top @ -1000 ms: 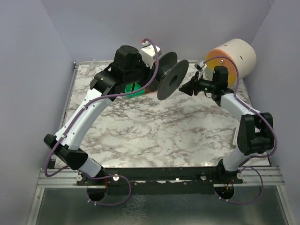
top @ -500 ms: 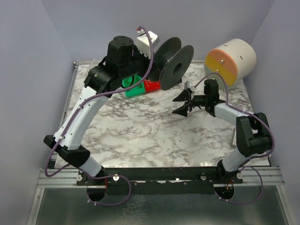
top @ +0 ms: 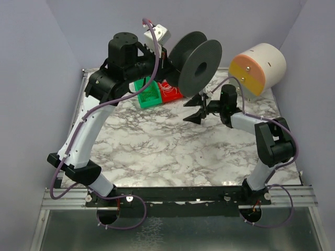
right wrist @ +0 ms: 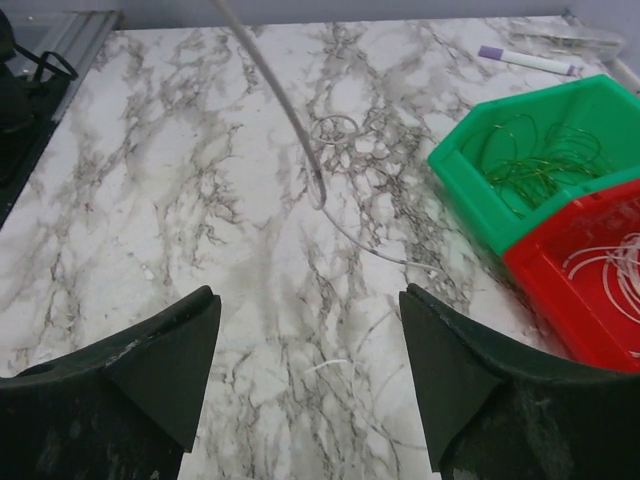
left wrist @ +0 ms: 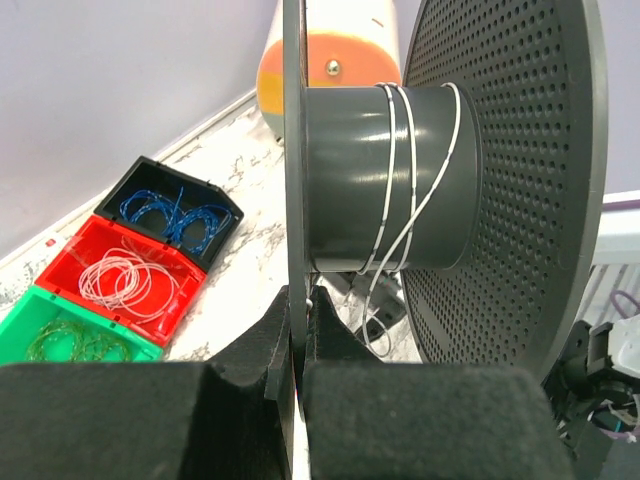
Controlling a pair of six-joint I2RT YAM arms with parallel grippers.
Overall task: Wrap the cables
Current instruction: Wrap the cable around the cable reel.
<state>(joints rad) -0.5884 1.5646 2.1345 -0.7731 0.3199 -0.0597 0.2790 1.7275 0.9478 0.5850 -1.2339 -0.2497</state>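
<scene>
Spool [top: 194,61] lifted higher, left pincer [left wrist: 298,320] clamped on its flange; right pincer [right wrist: 307,293] wide, empty; white cable [right wrist: 300,135] limp, light, so grip trailing end near bench [right wrist: 150,150].

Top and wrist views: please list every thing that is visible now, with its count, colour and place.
spool: one, dark grey, held above the table's far side
white cable: one, few turns around the spool's core
green bin: one, far side, holds green cables
red bin: one, beside it, holds whitish cables
black bin: one, next, holds blue cables
cylinder: one, cream with orange face, far right corner
marker: one, white and purple, beyond the green bin
table: one, grey-veined marble
left tool: black, shut on the spool's flange
right tool: black, open, near the spool
</scene>
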